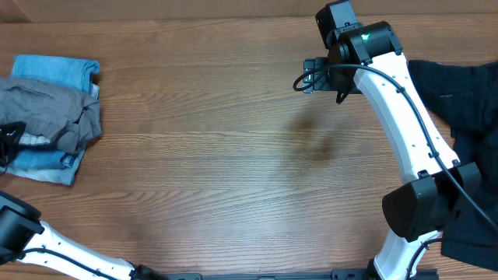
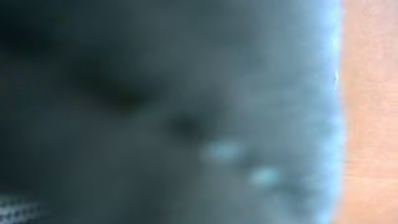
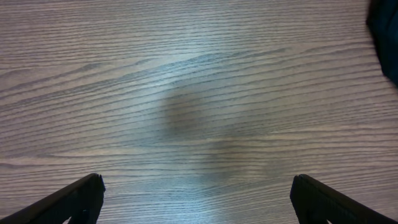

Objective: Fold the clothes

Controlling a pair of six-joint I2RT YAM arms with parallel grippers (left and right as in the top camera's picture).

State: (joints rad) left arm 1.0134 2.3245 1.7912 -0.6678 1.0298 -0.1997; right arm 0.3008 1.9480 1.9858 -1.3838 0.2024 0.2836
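The mid-grey shorts [image 1: 54,113] lie bunched on a folded light-blue garment [image 1: 54,70] at the table's far left. My left gripper [image 1: 9,140] is at the left edge of this pile, on the shorts; its jaws do not show clearly. The left wrist view is filled with blurred grey fabric [image 2: 155,112], with a light-blue edge [image 2: 329,93] to the right. My right gripper [image 1: 311,76] is open and empty over bare wood at the back right; its fingers are wide apart in the right wrist view [image 3: 198,199]. A black garment [image 1: 467,101] lies at the right edge.
The wooden table [image 1: 233,155] stretches between the left pile and the black garment. The right arm [image 1: 405,132] reaches from the front right to the back. A corner of the black garment [image 3: 387,31] shows in the right wrist view.
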